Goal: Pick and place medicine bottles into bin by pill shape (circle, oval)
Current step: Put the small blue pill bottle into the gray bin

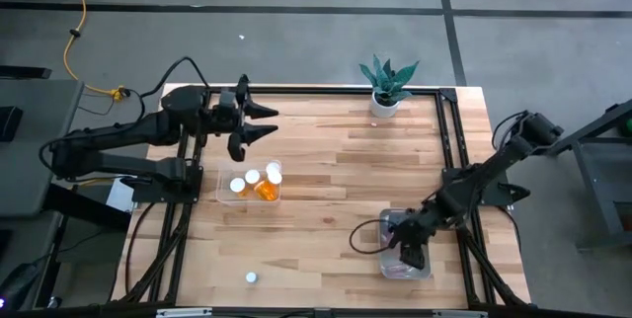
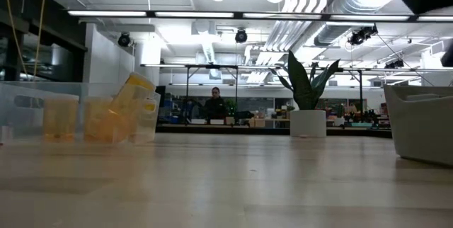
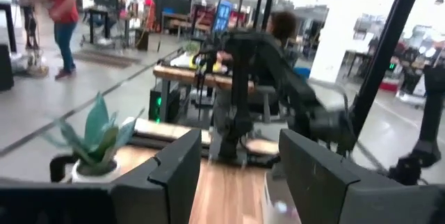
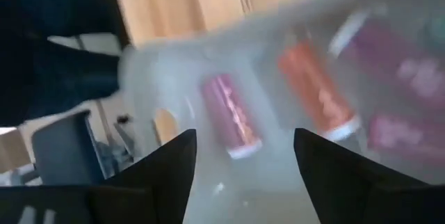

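My right gripper (image 1: 411,252) hangs open, pointing steeply down over the clear bin (image 1: 390,221) at the table's near right. In the right wrist view, reddish and orange medicine bottles (image 4: 233,116) (image 4: 316,95) lie on their sides on that bin's floor beyond the open fingers (image 4: 174,175). Nothing sits between the fingers. My left gripper (image 1: 259,125) waits open and level, above the table's far left. Below it stands a second clear bin (image 1: 223,172) holding white-capped orange bottles (image 1: 265,189), also seen in the low view (image 2: 113,115).
A small white round cap (image 1: 252,278) shows on the wood near the front edge, left of centre. A potted plant (image 1: 387,86) stands at the far edge. A black cable (image 1: 357,239) loops out from my right arm's wrist above the table. People move in the room behind.
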### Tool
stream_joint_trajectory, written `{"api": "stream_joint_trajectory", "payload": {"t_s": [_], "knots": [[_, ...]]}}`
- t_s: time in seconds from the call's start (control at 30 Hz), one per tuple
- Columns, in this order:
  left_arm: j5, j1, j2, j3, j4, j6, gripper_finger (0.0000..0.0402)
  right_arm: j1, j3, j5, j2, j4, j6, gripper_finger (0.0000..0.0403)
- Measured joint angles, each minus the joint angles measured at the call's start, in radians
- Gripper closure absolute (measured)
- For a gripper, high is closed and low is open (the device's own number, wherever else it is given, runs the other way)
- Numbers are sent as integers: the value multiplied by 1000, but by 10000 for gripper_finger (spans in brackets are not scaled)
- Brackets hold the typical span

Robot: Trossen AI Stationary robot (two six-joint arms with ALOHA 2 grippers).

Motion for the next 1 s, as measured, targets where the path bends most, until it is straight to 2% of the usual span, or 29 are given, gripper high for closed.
{"api": "stream_joint_trajectory", "payload": {"t_s": [0.1,0.27,0.4,0.57,0.63,0.73,0.87,1.0], "knots": [[0,-9,-44,0,-93,-1,218,-32,0,75,-80,3,-35,167],[-27,-94,-107,-3,-286,-46,218,-138,0,286,-197,85,-95,166],[-96,-264,-128,-74,-270,-151,218,-212,0,433,-228,208,-225,166],[-284,-561,-122,-233,-96,-280,218,-272,0,561,-225,357,-321,166],[-342,-681,-98,-276,-75,-303,218,-286,0,597,-225,390,-335,166],[-369,-838,-41,-286,-103,-309,218,-303,0,616,-225,417,-355,166],[-383,-994,94,-222,-105,-269,218,-322,0,617,-225,405,-366,166],[-398,-1087,274,-113,-186,-235,218,-322,0,627,-225,396,-431,166]]}}
